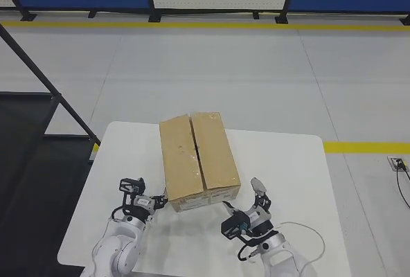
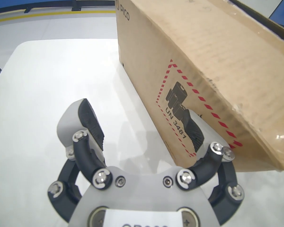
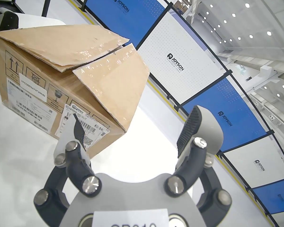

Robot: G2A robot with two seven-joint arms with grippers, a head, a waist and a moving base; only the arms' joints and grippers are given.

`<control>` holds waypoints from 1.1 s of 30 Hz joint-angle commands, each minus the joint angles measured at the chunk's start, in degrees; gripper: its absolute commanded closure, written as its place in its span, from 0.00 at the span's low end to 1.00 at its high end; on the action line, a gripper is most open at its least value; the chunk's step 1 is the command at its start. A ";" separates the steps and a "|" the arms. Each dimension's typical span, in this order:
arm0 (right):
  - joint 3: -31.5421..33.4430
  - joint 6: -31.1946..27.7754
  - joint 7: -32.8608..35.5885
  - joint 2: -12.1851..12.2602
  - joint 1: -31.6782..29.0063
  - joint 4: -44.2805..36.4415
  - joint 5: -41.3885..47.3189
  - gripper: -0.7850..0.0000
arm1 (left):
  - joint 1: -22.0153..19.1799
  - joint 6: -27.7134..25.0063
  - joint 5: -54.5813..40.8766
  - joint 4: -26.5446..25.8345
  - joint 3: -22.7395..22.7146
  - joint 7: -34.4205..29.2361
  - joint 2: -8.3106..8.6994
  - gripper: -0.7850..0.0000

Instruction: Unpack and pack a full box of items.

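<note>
Desk: white desk with rounded corners (image 1: pixel 295 173); it carries the box and extends past it on every side.
Box: long brown corrugated cardboard box (image 1: pixel 198 156), lying flat. Its two top flaps leave an open gap between them, with slit glossy tape left on the flaps. At the robot-side end the flaps sit uneven, with one corner slightly raised.
Left jaws: spread wide and holding nothing, low beside the box's near left corner. One finger (image 2: pixel 194 128) lies close along the long side; I cannot tell whether it touches.
Right jaws: spread wide and holding nothing, just off the box's near right corner and clear of the cardboard.
Step in hand (judgement): unpacking not yet begun. The flaps are still folded over, so opening comes first.
Next move (judgement): work a fingertip under the raised flap corner at the gap and fold that flap outward. The other arm should brace the box's side so it does not slide.
</note>
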 commanded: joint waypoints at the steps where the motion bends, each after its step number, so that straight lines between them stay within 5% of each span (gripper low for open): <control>1: -0.49 0.99 0.26 -0.17 0.49 0.37 -1.83 0.00 | 0.00 -0.15 0.05 -0.03 0.23 0.07 -0.08 0.00; 10: -5.40 4.33 1.66 -1.79 5.37 5.14 -8.19 0.00 | 0.46 -0.77 0.57 -0.49 0.28 0.25 -0.23 0.00; 17: -7.70 5.76 3.54 -3.12 8.75 9.31 -9.87 0.36 | 1.19 -0.99 0.23 -0.89 -0.36 0.57 -0.27 0.00; 27: -9.64 5.17 4.83 -4.83 12.43 13.83 -9.04 0.30 | 1.69 -1.17 -0.05 -1.08 -1.07 0.70 -0.37 0.00; 29: -9.79 5.18 4.76 -5.11 12.96 14.54 -8.81 0.36 | 1.72 -1.25 -0.13 -1.04 -1.27 0.71 -0.38 0.00; 33: -9.82 5.38 4.60 -5.63 13.75 15.47 -7.90 0.73 | 1.74 -1.39 -0.26 -0.99 -1.73 0.85 -0.38 0.00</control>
